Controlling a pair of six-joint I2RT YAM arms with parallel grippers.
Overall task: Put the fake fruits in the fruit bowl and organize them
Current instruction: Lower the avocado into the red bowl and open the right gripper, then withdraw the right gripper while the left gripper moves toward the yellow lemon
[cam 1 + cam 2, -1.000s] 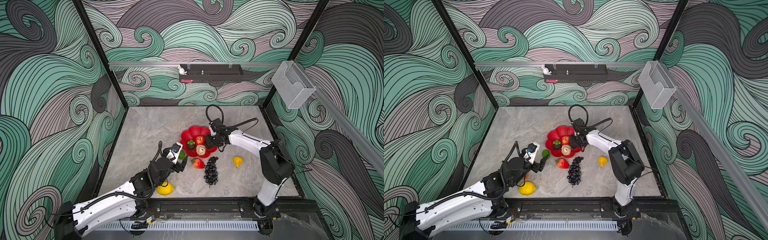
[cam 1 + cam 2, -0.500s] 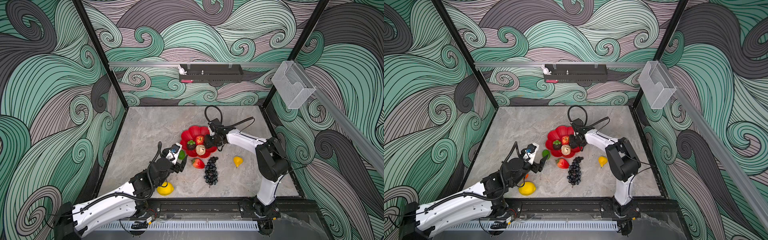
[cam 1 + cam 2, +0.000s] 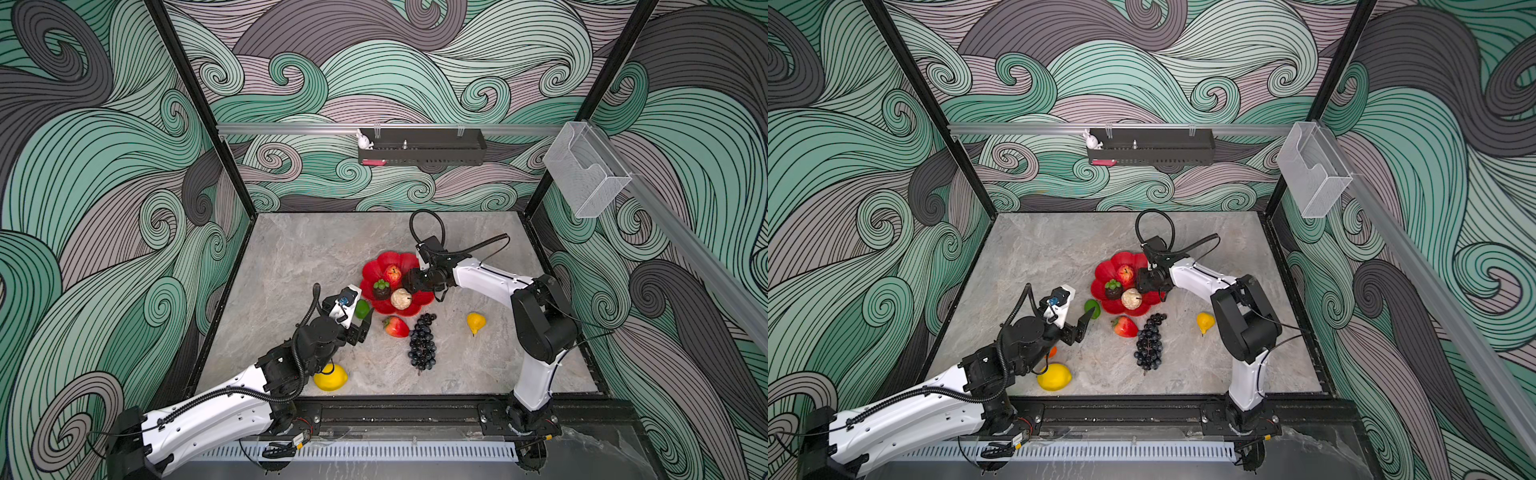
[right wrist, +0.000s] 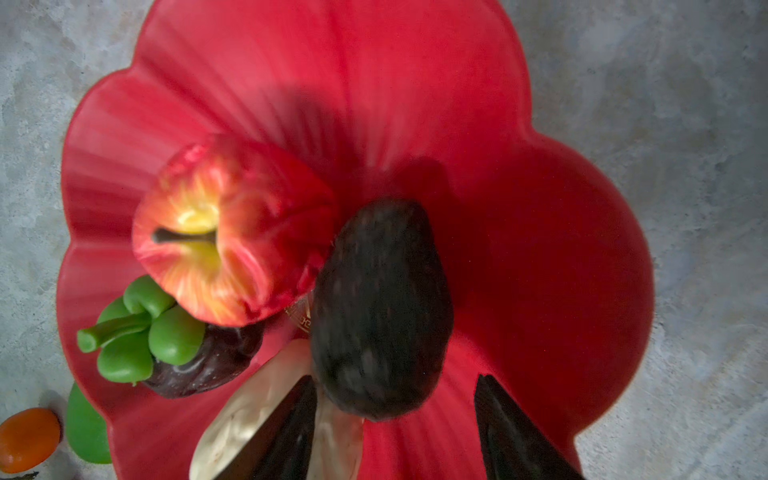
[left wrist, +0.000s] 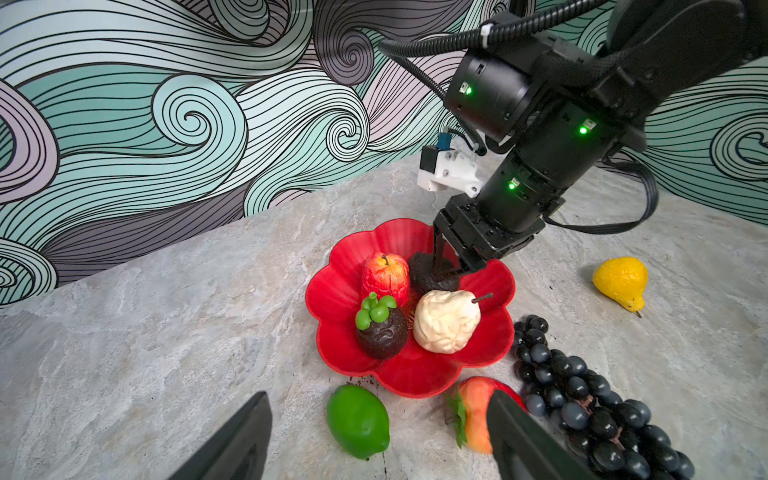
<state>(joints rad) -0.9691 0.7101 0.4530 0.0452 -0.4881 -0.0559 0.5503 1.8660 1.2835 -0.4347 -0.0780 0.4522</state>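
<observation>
Right wrist view: my R hand (image 4: 395,378) spread astride avocado (image 4: 380,307) in fruit bowl (image 4: 540,208); on lift-off, finger (image 4: 286,432) could drag it vs. apple (image 4: 232,232).

wave-patterned walls (image 3: 374,62), grey marble floor (image 3: 311,257)

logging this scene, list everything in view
fruit bowl: 1, red, mid-table
apple: 1, red, bowl
mangosteen: 1, dark, bowl
lumpy fruit: 1, cream, bowl
avocado: 1, dark, bowl
lime: 1, green, beside bowl
strawberry: 1, red, beside bowl
grape bunch: 1, dark, beside strawberry
pear: 1, yellow, table
lemon: 1, yellow, table front
orange: 1, orange, by left arm
tray: 1, black, back wall
rabbit figure: 1, white, tray
bin: 1, white mesh, side rail
left gripper: 1, black, jaws open
right gripper: 1, black, open around avocado
</observation>
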